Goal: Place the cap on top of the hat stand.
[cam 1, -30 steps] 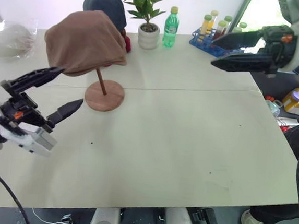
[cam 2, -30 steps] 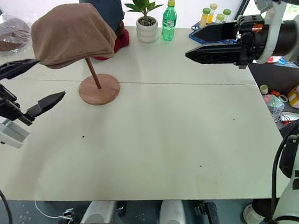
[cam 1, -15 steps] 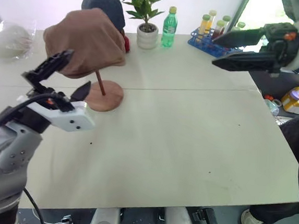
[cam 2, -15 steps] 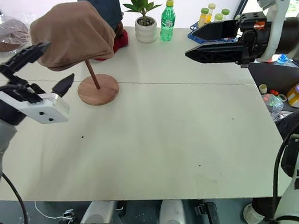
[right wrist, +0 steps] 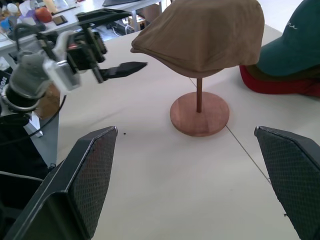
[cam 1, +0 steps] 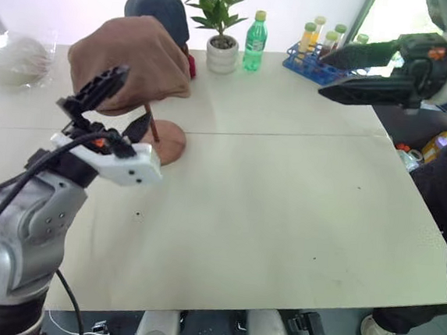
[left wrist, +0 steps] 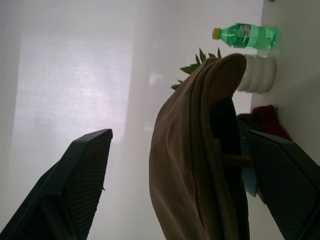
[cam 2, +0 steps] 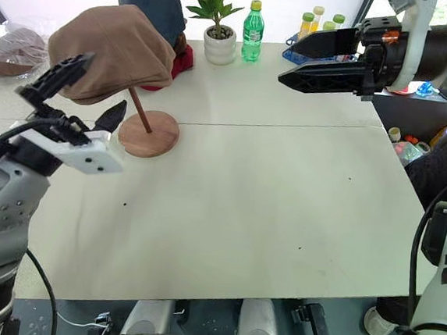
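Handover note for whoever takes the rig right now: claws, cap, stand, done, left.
Left claw: open, empty, raised next to the cap's edge, one finger above the brim and one below, not gripping.
Right claw: open, empty, held high over the far right of the table.
Cap: draped on top of the hat stand, covering its top, sitting tilted.
Done: cap is on the stand.
Left: check the seating, then pull the left claw clear without snagging the brim.
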Motion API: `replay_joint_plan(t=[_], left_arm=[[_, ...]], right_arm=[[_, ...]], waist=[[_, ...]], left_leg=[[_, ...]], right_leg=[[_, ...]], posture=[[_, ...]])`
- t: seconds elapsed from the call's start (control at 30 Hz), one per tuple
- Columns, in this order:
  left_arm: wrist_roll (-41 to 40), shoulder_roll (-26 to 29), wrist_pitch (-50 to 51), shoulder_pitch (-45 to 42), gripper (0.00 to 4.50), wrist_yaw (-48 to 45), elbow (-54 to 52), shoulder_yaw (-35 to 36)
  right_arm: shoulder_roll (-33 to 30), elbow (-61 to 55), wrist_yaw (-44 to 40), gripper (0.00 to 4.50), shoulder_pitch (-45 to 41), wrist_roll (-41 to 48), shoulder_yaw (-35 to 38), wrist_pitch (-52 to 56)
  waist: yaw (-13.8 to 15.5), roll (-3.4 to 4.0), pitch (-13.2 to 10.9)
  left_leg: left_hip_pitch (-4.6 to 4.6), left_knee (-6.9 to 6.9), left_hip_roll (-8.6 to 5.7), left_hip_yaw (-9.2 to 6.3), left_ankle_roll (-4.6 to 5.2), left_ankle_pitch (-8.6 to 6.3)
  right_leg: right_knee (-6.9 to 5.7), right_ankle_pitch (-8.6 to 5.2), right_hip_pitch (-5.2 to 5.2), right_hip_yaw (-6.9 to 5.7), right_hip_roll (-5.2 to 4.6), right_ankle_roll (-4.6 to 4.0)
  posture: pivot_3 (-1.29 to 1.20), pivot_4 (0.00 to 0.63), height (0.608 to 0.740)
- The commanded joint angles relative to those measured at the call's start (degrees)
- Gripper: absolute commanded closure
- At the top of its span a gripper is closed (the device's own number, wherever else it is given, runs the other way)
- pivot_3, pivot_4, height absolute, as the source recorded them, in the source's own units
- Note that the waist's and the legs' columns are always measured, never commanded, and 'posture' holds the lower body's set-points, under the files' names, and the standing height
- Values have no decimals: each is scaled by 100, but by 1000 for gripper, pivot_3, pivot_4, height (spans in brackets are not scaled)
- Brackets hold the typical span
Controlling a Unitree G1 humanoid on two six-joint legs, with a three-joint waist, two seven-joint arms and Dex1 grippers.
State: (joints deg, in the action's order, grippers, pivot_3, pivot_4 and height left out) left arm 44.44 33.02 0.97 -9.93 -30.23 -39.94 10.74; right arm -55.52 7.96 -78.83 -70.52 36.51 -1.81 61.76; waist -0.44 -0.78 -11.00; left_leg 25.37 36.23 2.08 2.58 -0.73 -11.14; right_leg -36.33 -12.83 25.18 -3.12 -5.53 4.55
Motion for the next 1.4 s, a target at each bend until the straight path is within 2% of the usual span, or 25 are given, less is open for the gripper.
replay_joint_plan(t=[0.03,0.17,0.2,0.27,0.47,0.5,0.73,0.93,1.13,1.4], left_arm=[[307,-86,206,-189,105,135,188,-234],[443,-210,408,-309,105,128,384,-473],[462,-228,431,-335,336,148,414,-514],[485,-254,470,-388,996,192,472,-585],[378,-169,404,-447,4137,407,559,-507],[334,-129,359,-429,4433,467,552,-449],[-239,164,-237,-159,4433,947,393,74],[-1523,524,-1251,368,4433,1146,439,1128],[-3074,1178,-2984,446,4433,1114,1548,1890],[-4113,2255,-4799,155,4433,584,3546,1707]], right_arm=[[-181,-265,-31,0,-116,197,288,61],[-260,-450,-25,0,-99,334,339,144],[-280,-496,-26,0,-87,378,355,164],[-311,-571,-19,0,-67,455,381,197],[-336,-663,68,0,-31,561,422,242],[-335,-662,85,0,-15,566,421,237],[-294,-593,123,0,62,522,384,114],[-216,-454,69,0,118,447,305,-105],[-57,-281,7,0,82,382,199,-304],[33,-58,-111,0,-67,281,76,-397]], waist=[[-3,0,0],[-3,-1,0],[-3,-1,0],[-3,-1,0],[1,-1,0],[4,-1,0],[-5,-1,0],[-17,-1,0],[-3,0,0],[-23,1,0]], left_leg=[[0,-1,1,-1,0,0],[0,0,2,-1,0,0],[0,0,1,0,1,0],[0,-1,1,-1,1,-1],[0,0,1,-2,1,-1],[0,0,2,-2,1,-1],[1,0,3,-3,1,-1],[0,-2,4,-2,1,-1],[0,1,5,-1,1,-1],[1,-4,6,5,0,-2]], right_leg=[[0,0,1,-1,1,0],[0,0,1,0,1,0],[0,0,1,0,0,1],[0,0,1,0,0,0],[0,0,1,0,0,0],[0,0,1,0,0,0],[0,0,2,0,-1,0],[0,0,4,0,-1,-1],[0,1,3,0,-2,-5],[1,1,11,0,-2,-6]], posture=[[0,150,740],[0,150,740],[0,150,740],[0,150,740],[0,150,740],[0,150,740],[0,150,740],[0,150,740],[0,150,740],[0,150,740]])
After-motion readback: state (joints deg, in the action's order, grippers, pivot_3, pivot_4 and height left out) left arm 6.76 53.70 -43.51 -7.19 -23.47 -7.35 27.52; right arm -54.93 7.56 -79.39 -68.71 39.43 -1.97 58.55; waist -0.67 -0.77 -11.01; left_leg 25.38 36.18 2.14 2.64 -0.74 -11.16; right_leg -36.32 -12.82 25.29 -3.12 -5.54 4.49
